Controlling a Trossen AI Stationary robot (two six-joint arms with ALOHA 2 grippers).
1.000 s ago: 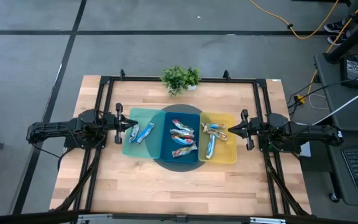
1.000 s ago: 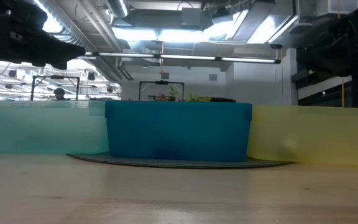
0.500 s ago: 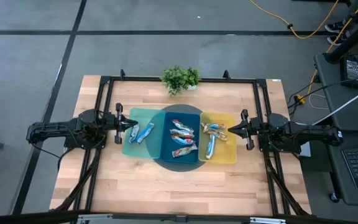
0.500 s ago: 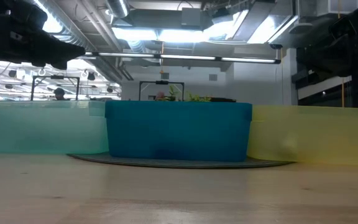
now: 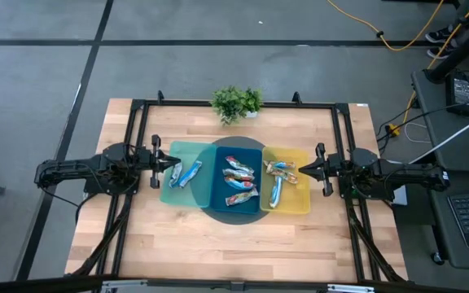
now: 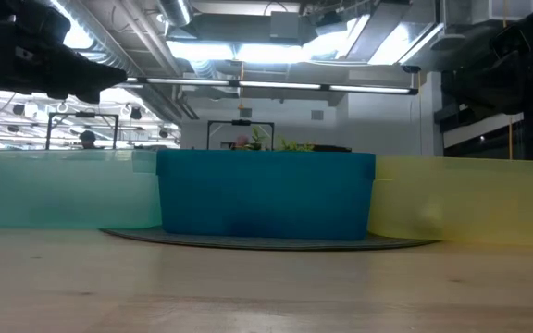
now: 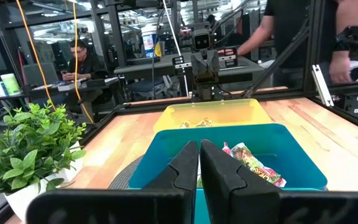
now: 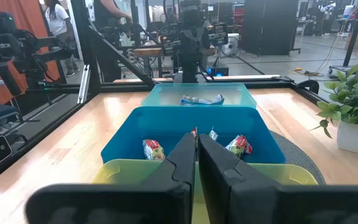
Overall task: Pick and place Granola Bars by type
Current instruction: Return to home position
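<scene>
Granola bars (image 5: 239, 181) lie sorted in three bins set side by side at the middle of the bench (image 5: 218, 244). Two are in the teal bin (image 5: 173, 194), about four in the blue bin (image 6: 266, 199), and about three in the yellow bin (image 5: 300, 199). No bar shows loose on the wood.

The left end effector (image 5: 172, 163) hangs at the outer edge of the teal bin. Its fingers (image 7: 185, 168) are pressed together with nothing between them. The right end effector (image 5: 293, 172) sits over the outer part of the yellow bin, and its fingers (image 8: 180, 158) are likewise shut and empty. Both arms lie stretched out low along their sides of the black frame (image 5: 338, 130), pointing at each other.

The sorting looks complete, and only the parking of the arms seems left. Both look close to a rest pose already. Any last settling should be level and slow, with the fingertips clear above the bin rims. These bins look light enough to slide or tip if a wall is nudged.

The bins are thin plastic with rounded corners. The teal and yellow ones are see-through, and the blue one is darker and denser. The blue bin stands on a flat, dark, round mat (image 5: 234, 216). The bar wrappers are crinkled, shiny foil, slim and likely slippery. The bench top is pale jointed wood strips, smooth and matt. A leafy green plant (image 5: 236, 102) stands at the far edge, well apart from the bins.
</scene>
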